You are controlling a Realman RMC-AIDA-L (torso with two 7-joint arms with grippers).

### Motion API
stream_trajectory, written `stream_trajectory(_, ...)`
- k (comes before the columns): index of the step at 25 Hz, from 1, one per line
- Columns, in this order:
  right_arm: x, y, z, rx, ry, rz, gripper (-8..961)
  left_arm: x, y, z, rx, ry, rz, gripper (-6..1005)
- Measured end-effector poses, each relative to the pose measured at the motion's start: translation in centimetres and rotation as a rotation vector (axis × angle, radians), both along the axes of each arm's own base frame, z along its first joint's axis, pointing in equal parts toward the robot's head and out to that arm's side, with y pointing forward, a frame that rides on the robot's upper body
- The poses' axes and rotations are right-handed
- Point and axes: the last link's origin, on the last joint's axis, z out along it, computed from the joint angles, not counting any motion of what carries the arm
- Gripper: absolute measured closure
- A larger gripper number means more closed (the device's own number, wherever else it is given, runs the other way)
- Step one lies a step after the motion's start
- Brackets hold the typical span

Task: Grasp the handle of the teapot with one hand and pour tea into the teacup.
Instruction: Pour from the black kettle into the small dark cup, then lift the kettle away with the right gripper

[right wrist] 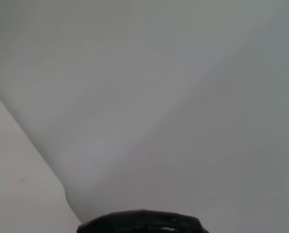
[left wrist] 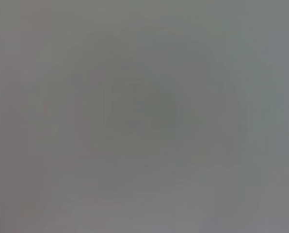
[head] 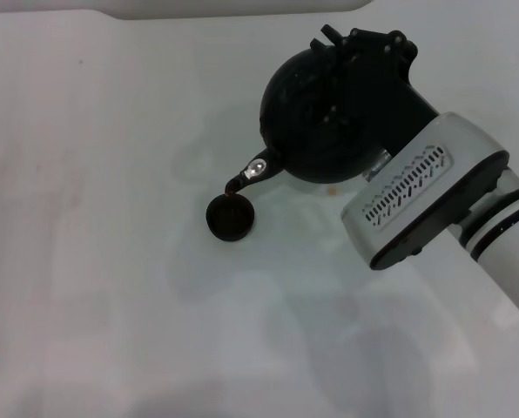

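Note:
The round matte-black teapot [head: 299,113] hangs tilted above the white table, its spout [head: 258,167] pointing down at the small dark teacup [head: 231,217]. A thin brown stream of tea [head: 234,185] runs from the spout tip to the cup's rim. My right gripper [head: 368,65] reaches in from the right and is shut on the teapot's handle, which its black body mostly hides. The right wrist view shows only a dark rounded edge of the teapot [right wrist: 142,222] against the table. My left gripper is out of view.
The white table [head: 111,261] stretches to the left and front of the cup. Its far edge [head: 155,12] runs along the back. My right forearm [head: 434,196] crosses the right side. The left wrist view shows only a plain grey blur.

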Motion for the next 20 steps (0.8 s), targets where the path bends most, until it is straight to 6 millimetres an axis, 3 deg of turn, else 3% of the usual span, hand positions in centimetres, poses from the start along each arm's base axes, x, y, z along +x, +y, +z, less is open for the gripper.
stream_trajectory(20, 0.05, -0.83, 0.01, 0.040, -0.052, 0.031, 847, 0.20, 0.17, -0.04, 0.003, -0.006, -0.008, 112)
